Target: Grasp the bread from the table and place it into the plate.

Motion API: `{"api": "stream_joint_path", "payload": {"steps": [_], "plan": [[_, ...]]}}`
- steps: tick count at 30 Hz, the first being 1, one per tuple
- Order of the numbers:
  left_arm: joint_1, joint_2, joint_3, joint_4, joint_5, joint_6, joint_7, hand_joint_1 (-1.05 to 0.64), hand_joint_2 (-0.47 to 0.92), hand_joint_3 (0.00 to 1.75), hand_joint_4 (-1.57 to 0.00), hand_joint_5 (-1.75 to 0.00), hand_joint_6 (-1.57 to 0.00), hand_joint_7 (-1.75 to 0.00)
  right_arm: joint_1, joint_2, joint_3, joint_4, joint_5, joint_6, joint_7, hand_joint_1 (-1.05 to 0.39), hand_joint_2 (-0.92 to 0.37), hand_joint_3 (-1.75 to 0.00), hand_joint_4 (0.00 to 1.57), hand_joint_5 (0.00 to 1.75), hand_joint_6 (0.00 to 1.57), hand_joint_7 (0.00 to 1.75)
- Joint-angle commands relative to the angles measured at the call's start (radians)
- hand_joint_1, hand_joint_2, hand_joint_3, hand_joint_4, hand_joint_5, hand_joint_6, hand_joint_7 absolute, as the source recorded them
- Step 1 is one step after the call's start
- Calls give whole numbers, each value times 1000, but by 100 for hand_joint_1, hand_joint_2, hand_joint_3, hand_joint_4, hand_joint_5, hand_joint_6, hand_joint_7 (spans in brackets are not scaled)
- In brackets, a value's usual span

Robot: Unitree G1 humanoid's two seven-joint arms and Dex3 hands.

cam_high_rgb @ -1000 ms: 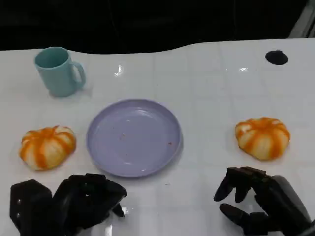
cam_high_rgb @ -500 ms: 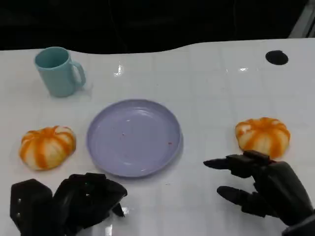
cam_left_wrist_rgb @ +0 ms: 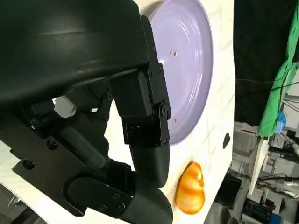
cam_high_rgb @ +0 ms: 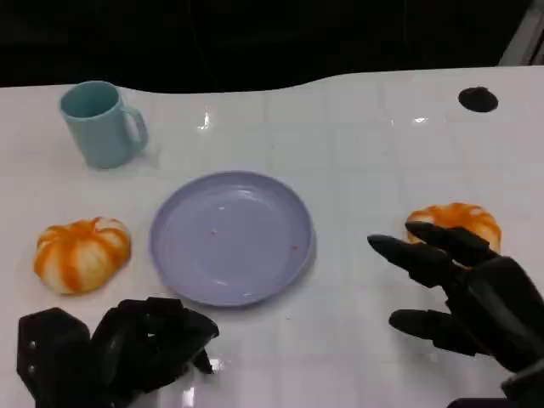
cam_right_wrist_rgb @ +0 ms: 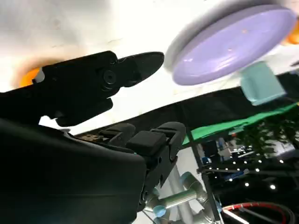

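Note:
Two orange-striped bread rolls lie on the white table, one on each side of the lavender plate [cam_high_rgb: 231,236]. My right hand [cam_high_rgb: 463,293] hovers with its fingers spread over the near edge of the right bread [cam_high_rgb: 455,219], holding nothing. The right wrist view shows that bread [cam_right_wrist_rgb: 27,75] as an orange patch behind the fingers [cam_right_wrist_rgb: 107,77], with the plate [cam_right_wrist_rgb: 233,42] beyond. The left bread [cam_high_rgb: 82,253] lies apart from my left hand [cam_high_rgb: 119,348], which is curled in at the near left with nothing in it. In the left wrist view, the left hand [cam_left_wrist_rgb: 107,121] has the plate [cam_left_wrist_rgb: 187,70] and the right bread [cam_left_wrist_rgb: 190,189] beyond it.
A teal mug [cam_high_rgb: 102,123] stands at the far left, its handle towards the plate. A black round spot [cam_high_rgb: 478,99] marks the table at the far right. The table's far edge runs along a dark background.
My right hand has moved forward and spread its fingers, and now covers the near part of the right bread. The left hand, plate, mug and left bread have not moved.

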Motion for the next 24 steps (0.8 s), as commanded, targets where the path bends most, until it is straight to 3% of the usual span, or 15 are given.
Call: {"api": "stream_joint_path", "payload": {"steps": [1, 12, 24], "plan": [[6, 16, 6, 6, 2, -4, 2, -105, 56, 35, -89, -150, -156, -31, -19, -36, -11, -43, -70, 100, 10, -55, -92, -2, 15, 20, 32, 0], [11, 14, 3, -4, 4, 1, 7, -105, 56, 35, -89, -150, -156, -31, -67, -63, 19, -46, -170, 305, 90, -59, -91, 0, 0, 23, 23, 0], [13, 14, 3, -6, 2, 3, 4, -105, 56, 35, -89, -150, -156, -32, -158, -60, 67, 84, -172, 392, 98, -56, -88, 0, 0, 30, 25, 1]]}}
